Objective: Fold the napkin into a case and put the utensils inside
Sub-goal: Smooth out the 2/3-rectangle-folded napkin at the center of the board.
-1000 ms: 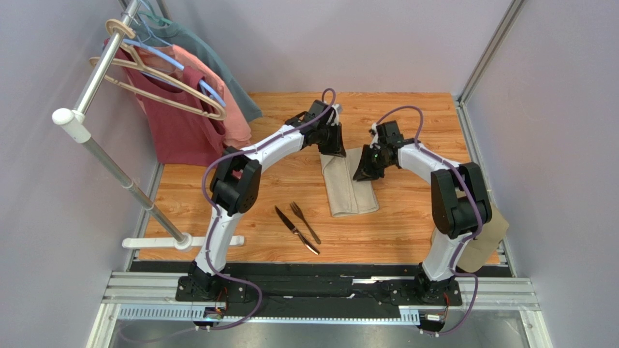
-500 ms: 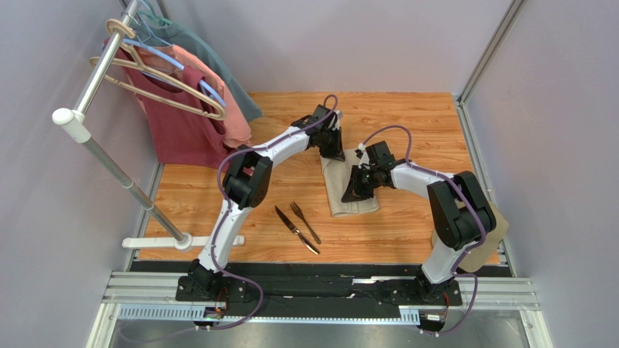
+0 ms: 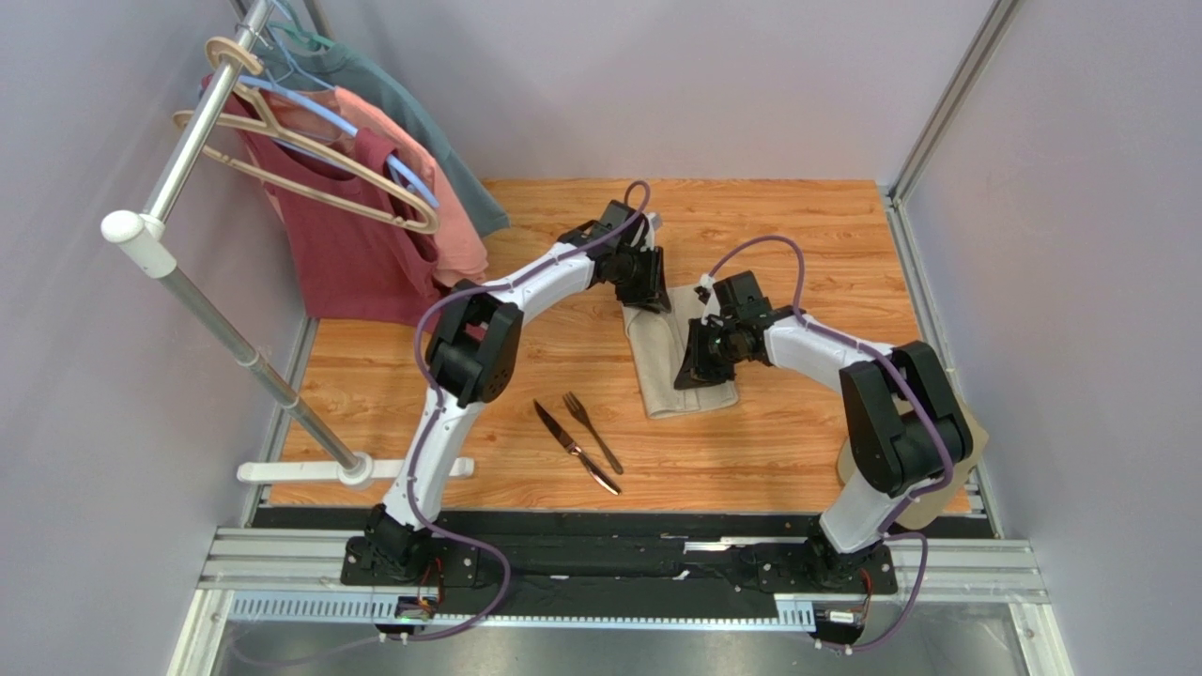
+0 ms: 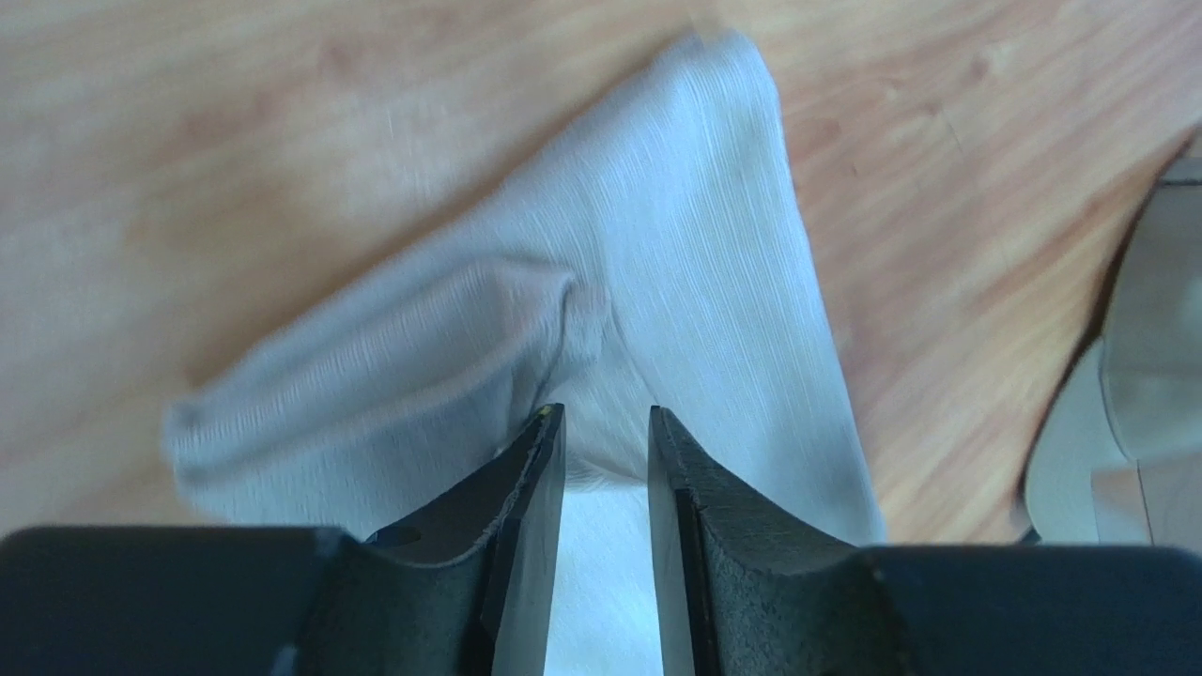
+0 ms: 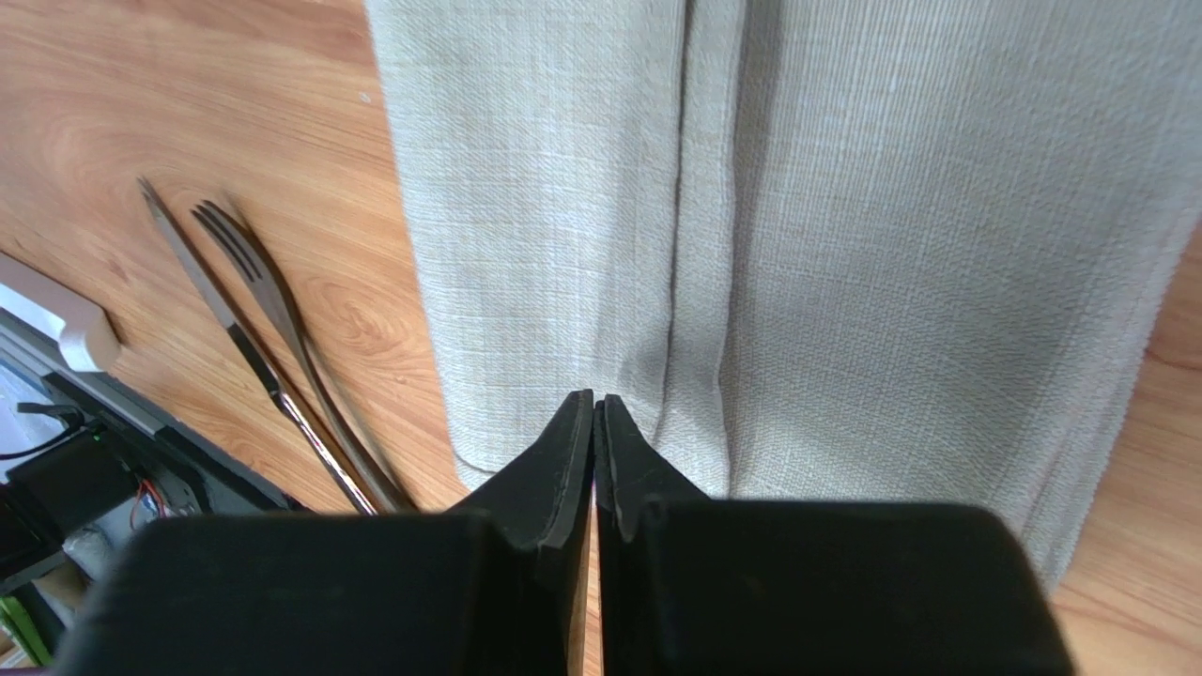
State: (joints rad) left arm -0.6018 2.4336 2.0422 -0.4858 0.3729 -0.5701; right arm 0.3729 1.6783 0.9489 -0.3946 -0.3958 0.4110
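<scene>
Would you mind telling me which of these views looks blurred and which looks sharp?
Left wrist view: the beige-tan cloth napkin and wooden tabletop look smeared and soft; right wrist view: the napkin's weave is crisp; top view: evenly lit, with faint shadows.

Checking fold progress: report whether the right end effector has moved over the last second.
Yes. The right end effector moved along the napkin toward the near side, ending closer to the fork, which stayed put.
</scene>
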